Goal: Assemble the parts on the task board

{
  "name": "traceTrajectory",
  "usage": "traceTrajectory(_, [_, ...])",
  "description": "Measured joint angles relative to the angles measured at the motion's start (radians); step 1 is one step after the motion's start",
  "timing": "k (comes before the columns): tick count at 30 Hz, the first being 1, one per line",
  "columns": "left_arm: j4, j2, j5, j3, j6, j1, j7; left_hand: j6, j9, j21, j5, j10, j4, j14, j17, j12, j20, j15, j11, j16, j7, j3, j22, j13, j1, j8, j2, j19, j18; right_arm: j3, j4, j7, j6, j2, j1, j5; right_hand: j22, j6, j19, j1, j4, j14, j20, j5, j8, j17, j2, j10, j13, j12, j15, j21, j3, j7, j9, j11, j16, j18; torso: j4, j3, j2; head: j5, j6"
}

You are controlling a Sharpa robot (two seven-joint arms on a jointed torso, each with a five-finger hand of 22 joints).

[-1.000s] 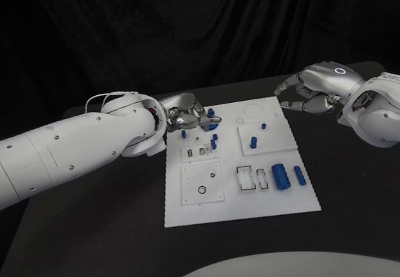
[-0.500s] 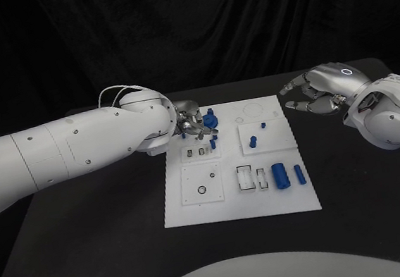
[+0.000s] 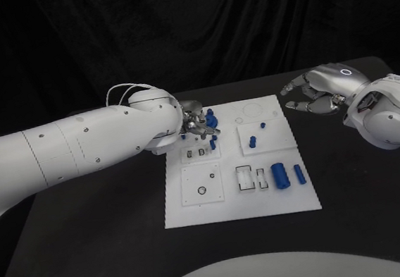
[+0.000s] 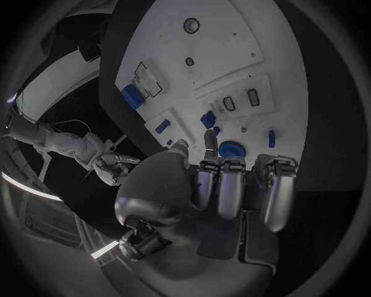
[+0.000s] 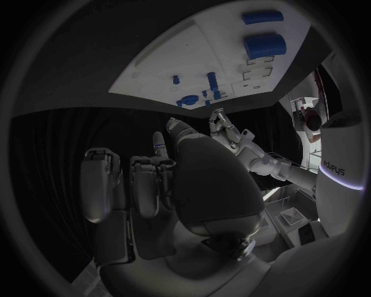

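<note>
The white task board [image 3: 201, 206] lies in the middle of the black table. My left hand [image 3: 195, 122] hangs over the board's far left corner, fingertips right beside a round blue part [image 3: 210, 116]; in the left wrist view the fingers [image 4: 209, 141] stretch out above that part [image 4: 229, 149] with nothing between them. Small blue pegs [image 3: 253, 141] stand mid-board. Two blue cylinders [image 3: 280, 176] lie near the right edge, also seen as cylinders [image 5: 265, 44]. My right hand [image 3: 316, 93] hovers off the board's far right corner, loosely curled and holding nothing.
The board [image 4: 224, 37] has empty rectangular slots [image 3: 246, 179] and a round hole [image 3: 202, 189] in its near half. Bare black table [image 3: 91, 227] lies on both sides of the board. My bulky left forearm [image 3: 78, 150] spans the table's left side.
My left hand has moved a little to the right and nearer, coming over the board's far left corner beside the round blue part. The right hand drifted slightly to the right.
</note>
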Motion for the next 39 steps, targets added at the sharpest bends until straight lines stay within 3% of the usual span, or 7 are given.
traceTrajectory(6, [-0.016,0.005,-0.001,0.0,-0.002,-0.001,-0.002,0.001,0.007,0.0,0.018,-0.002,-0.002,0.0,0.0,0.0,0.0,0.0,-0.002,0.0,-0.001,0.007,0.0,0.0,0.001,-0.009,-0.001,0.0,0.0,0.0,0.0,-0.003,0.002,0.001,0.0,0.0,0.0,0.001,0.0,0.0,0.0,0.0,0.0,0.0,0.0,0.0,0.0,0.0,0.0,0.0,0.0,0.0,0.0,0.001,0.0,0.0,0.0,0.0,0.0032,-0.0012,-0.002,-0.004,0.0])
traceTrajectory(16, [-0.031,0.005,-0.002,0.0,-0.015,-0.008,0.002,0.015,0.022,0.0,0.029,0.001,-0.01,0.0,0.0,0.0,-0.004,-0.007,-0.006,0.0,-0.007,0.021,0.0,0.0,0.017,-0.016,-0.001,-0.004,0.0,0.0,-0.005,-0.004,0.004,0.003,0.0,0.0,0.0,0.001,0.0,0.0,0.0,0.0,0.0,0.005,0.0,0.0,0.0,0.0,0.0,0.0,0.0,0.0,0.0,0.001,0.0,0.0,0.0,0.0,0.0007,-0.0031,-0.002,0.006,0.0])
traceTrajectory(28, [-0.069,0.018,-0.002,-0.001,-0.03,-0.046,0.028,0.022,0.033,0.0,0.034,0.001,-0.01,0.0,0.0,0.0,-0.007,-0.007,-0.006,0.0,-0.007,0.031,0.0,0.0,0.023,-0.029,-0.003,0.0,0.0,0.0,-0.008,-0.003,0.004,0.007,0.0,0.0,0.0,0.001,0.0,0.0,0.0,0.0,0.0,0.008,0.0,0.0,0.0,0.0,0.0,0.0,0.0,-0.001,0.0,0.001,-0.001,0.0,0.0,0.0,0.0026,-0.0037,-0.003,0.0,0.0])
traceTrajectory(39, [-0.079,0.025,-0.003,0.0,-0.038,-0.061,0.05,0.029,0.041,0.0,0.034,-0.002,-0.004,0.0,0.0,0.0,-0.007,-0.007,-0.009,0.0,-0.007,0.037,0.0,0.0,0.023,-0.03,-0.003,0.0,0.0,0.0,-0.008,-0.003,0.005,0.007,0.0,0.001,0.0,0.001,0.0,0.0,0.0,0.0,0.0,0.008,0.0,0.0,0.0,0.0,0.0,0.0,0.0,-0.001,0.0,0.001,-0.001,0.0,0.0,0.0,0.0001,-0.0037,-0.004,0.001,0.0])
